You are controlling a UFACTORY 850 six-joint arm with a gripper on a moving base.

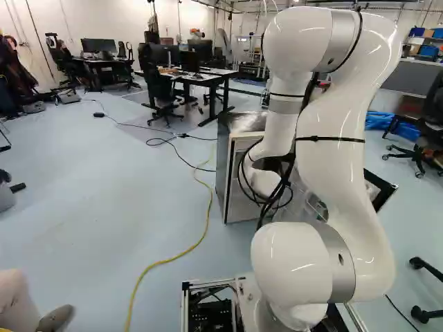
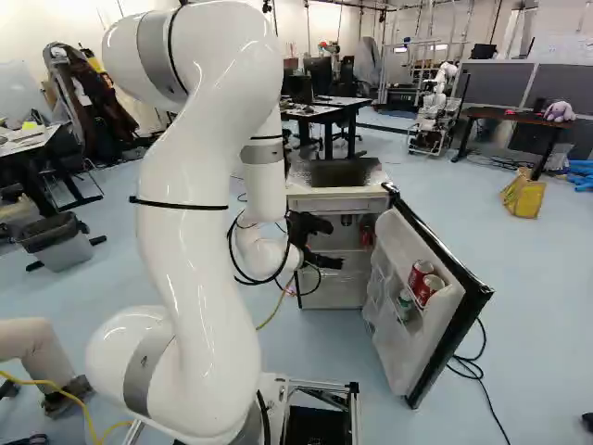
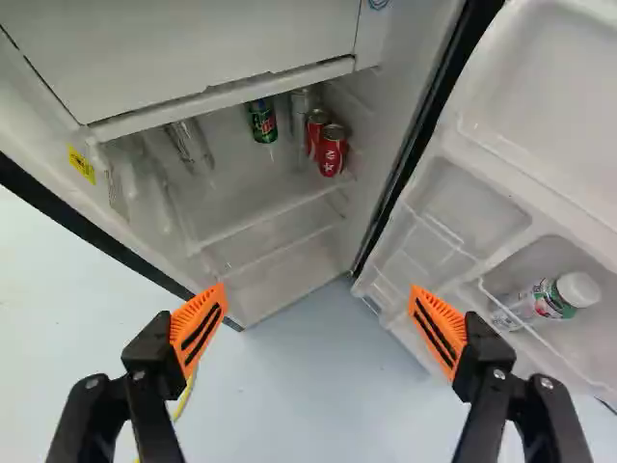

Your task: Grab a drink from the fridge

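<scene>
Jaws spread wide — ahead, a green soda can [image 3: 263, 123] and two red cans [image 3: 332, 154] inside the fridge [image 3: 410, 58], a white-capped bottle [image 3: 554, 298] in its door [image 3: 569, 87].

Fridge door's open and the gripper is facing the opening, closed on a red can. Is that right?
Not quite: the gripper holds no can. The wrist view shows its fingers wide apart, and a pair of red cans inside the fridge. The fridge door is open and the gripper faces the opening, as you say.

A robotics lab, shown by another robot [image 2: 434, 107] on the floor, computer monitors [image 1: 98, 45] on desks and trailing cables [image 2: 471, 366].
</scene>
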